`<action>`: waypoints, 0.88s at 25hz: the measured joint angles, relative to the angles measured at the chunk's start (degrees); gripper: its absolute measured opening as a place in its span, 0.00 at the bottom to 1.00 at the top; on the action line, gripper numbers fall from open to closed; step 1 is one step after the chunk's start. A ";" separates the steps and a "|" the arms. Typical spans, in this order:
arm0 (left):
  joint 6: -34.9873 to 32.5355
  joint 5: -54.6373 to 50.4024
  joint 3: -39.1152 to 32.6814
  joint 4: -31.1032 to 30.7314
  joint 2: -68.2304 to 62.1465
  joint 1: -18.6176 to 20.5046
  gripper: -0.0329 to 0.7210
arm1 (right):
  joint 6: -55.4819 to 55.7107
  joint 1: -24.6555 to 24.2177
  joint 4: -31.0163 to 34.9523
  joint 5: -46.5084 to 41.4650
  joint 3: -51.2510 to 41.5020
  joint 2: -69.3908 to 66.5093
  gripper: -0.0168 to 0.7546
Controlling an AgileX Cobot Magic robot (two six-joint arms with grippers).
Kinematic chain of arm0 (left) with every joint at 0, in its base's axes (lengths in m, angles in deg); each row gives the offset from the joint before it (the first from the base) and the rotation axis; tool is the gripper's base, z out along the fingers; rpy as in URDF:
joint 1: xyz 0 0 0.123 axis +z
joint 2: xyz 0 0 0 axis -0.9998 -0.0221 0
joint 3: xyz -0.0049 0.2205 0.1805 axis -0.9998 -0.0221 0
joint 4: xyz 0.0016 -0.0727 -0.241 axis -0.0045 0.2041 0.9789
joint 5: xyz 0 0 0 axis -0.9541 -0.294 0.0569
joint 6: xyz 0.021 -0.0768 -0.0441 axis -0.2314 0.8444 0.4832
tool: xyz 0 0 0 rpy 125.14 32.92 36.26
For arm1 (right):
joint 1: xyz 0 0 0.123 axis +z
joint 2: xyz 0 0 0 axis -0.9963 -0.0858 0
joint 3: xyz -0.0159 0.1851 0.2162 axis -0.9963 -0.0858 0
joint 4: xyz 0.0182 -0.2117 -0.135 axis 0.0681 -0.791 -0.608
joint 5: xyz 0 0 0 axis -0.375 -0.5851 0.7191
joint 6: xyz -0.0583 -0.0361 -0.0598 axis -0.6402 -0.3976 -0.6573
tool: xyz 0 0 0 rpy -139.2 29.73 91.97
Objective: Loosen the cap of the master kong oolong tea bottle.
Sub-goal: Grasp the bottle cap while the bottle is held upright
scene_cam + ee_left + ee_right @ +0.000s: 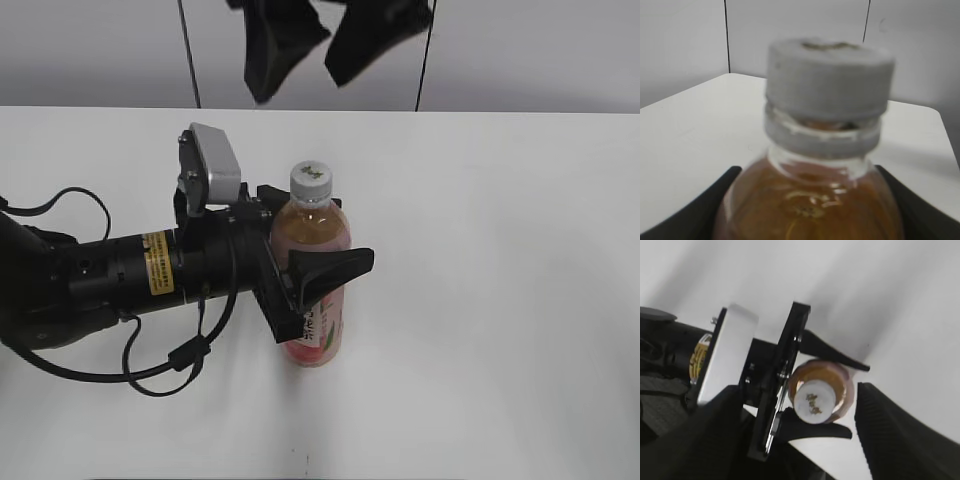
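Observation:
The master kong oolong tea bottle [314, 290] stands upright on the white table, amber tea inside, pink label low down. Its white ribbed cap [311, 179] has a dark mark on top. My left gripper [300, 285] is shut on the bottle's body from the left, one black finger on each side. In the left wrist view the cap [827, 82] and bottle shoulder [807, 205] fill the frame. My right gripper [315, 45] hangs open high above the bottle. The right wrist view looks down on the cap [813, 399] between its open fingers [800, 435].
The white table [500, 300] stretches around the bottle. A grey wall with two vertical black seams [188, 50] stands behind. The left arm and its cables [110, 275] lie across the table's left part.

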 joint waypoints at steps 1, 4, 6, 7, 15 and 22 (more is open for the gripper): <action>0.00 0.00 0.00 0.00 0.00 0.00 0.65 | 1.63 0.00 0.79 -0.06 -2.36 0.51 0.72; 0.00 0.00 0.00 0.00 0.00 0.00 0.65 | 6.66 0.00 1.83 -0.06 -7.19 1.32 0.71; 0.00 0.00 0.00 0.00 0.00 0.00 0.65 | 9.23 0.00 1.97 -0.06 -9.29 1.32 0.71; 0.00 0.00 0.00 0.00 0.00 0.00 0.65 | 10.37 0.00 1.97 -0.06 -10.52 1.32 0.70; 0.00 0.00 0.00 0.00 0.00 0.00 0.65 | 13.21 0.00 1.91 -0.19 -11.36 0.64 0.66; 0.00 0.02 0.00 -0.05 0.00 0.00 0.65 | 13.34 0.00 1.74 -0.19 -11.03 -1.46 0.66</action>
